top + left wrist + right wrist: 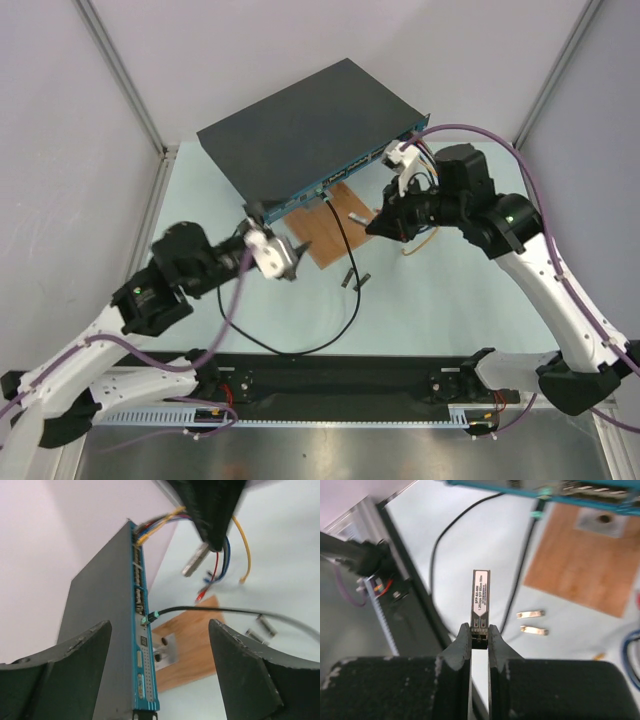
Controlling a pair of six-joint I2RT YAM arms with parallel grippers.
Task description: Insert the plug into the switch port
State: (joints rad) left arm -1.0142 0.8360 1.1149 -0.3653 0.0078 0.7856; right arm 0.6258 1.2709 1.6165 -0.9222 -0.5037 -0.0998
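Note:
The switch (300,125) is a flat black box with a teal front face (142,670). A plug (150,616) with a green boot, on a black cable (345,250), sits in one of its ports. My left gripper (159,625) hangs open and empty just in front of the face, its fingers on either side of the plug and apart from it. My right gripper (480,630) is shut on the end of a small silver labelled module (480,597), held in the air over the wooden board (330,240), in front of the switch face (560,490).
Two more silver modules (530,614) lie on the table by the cable. The board carries a metal plate (167,652) with holes. Loose yellow, blue and red wires (235,545) hang at the switch's right end. Grey walls close in both sides.

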